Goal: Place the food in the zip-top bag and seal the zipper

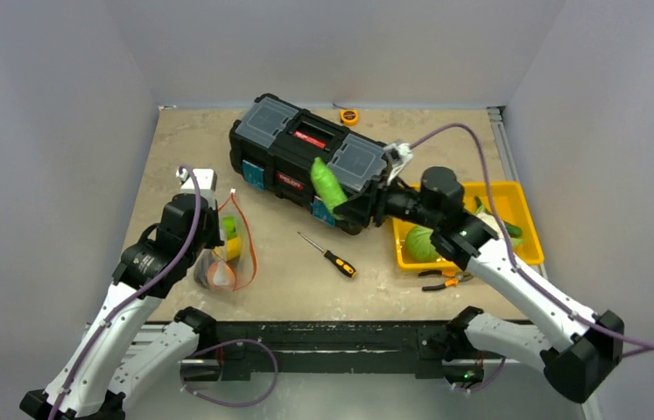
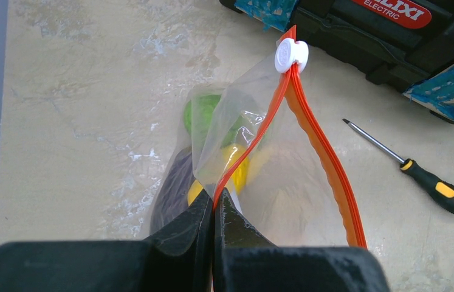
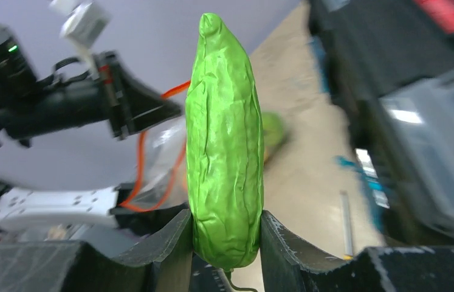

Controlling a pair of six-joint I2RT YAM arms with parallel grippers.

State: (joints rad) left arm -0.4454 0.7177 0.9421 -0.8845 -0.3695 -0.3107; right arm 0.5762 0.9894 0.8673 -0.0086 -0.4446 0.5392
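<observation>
My right claw [image 3: 225, 226] is clamped on a green vegetable [image 3: 224, 140], held in the air at centre frame in front of the black toolbox [image 1: 292, 149]. My left claw [image 2: 214, 204] is pinched together on the zip-top bag [image 2: 273, 201] at its orange zipper [image 2: 324, 158]. The mouth gapes at the left of the bench [image 1: 288, 289], with yellow and green food [image 2: 239, 170] inside.

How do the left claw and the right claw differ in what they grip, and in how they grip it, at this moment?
The left claw pinches the zip-top bag at its orange-red zipper; the right claw grips a long, wrinkled green vegetable. The left claw is almost fully closed on thin plastic; the right claw is held apart at the vegetable's width. In the top view the left claw is far left; the right claw holds its load in front of the black toolbox. Both are shut on a task item.
</observation>
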